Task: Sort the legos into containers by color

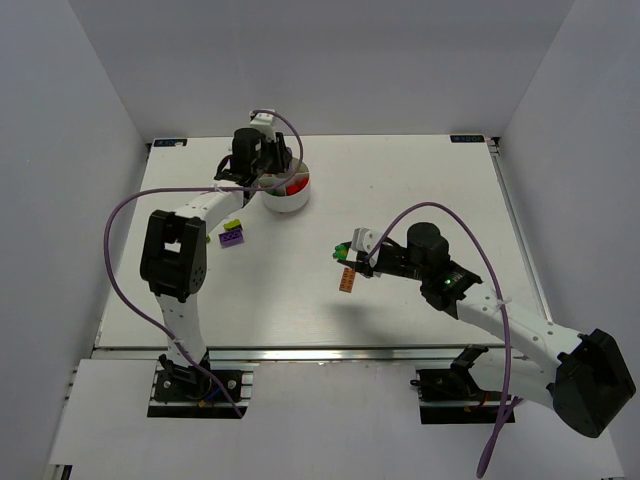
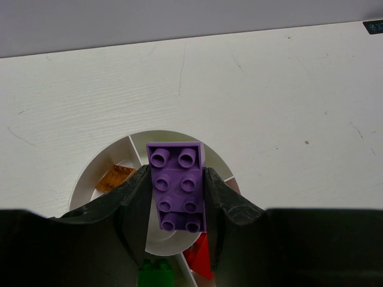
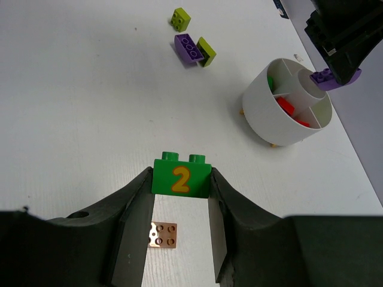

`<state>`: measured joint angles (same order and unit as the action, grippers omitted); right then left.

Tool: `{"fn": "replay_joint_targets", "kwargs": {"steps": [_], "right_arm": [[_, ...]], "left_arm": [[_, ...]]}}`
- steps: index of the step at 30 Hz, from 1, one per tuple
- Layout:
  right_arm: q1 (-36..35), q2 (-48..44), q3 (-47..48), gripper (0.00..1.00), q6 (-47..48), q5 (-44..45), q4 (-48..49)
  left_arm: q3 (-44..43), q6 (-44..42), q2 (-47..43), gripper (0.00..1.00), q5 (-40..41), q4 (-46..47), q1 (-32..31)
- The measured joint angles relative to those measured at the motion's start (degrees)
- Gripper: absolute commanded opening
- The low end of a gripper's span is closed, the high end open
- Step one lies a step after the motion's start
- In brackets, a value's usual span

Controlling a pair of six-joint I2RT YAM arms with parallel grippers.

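Nearest me, my right jaws are clamped on a green brick (image 3: 181,177) marked with a yellow 2, above the bench (image 3: 72,107), with an orange brick (image 3: 163,234) lying flat just beneath. Farther out on the left lie a loose purple brick (image 3: 187,48) and two lime bricks (image 3: 206,51), one touching it. At the far end my left jaws grip a second purple brick (image 2: 178,186) over the white dish (image 3: 263,113), which holds red, green and orange pieces in separate sections.

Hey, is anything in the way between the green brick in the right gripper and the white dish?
Nothing lies on the table between the green brick and the white dish. But the left gripper, gripping a purple brick, hangs over the dish and may crowd the drop.
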<state>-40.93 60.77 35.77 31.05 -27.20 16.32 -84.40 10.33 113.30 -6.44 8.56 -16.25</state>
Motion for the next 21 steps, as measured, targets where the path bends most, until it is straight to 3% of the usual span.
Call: {"fn": "replay_joint_targets", "kwargs": {"steps": [15,21], "right_arm": [[0.0,-0.6,0.0,0.0,0.0,0.0,-0.1],[0.0,-0.8,0.0,0.0,0.0,0.0,-0.2]], "left_arm": [[0.0,0.0,0.0,0.5,1.1,-1.0,0.0],[0.0,0.0,0.0,0.57,1.6,-1.6,0.0]]}}
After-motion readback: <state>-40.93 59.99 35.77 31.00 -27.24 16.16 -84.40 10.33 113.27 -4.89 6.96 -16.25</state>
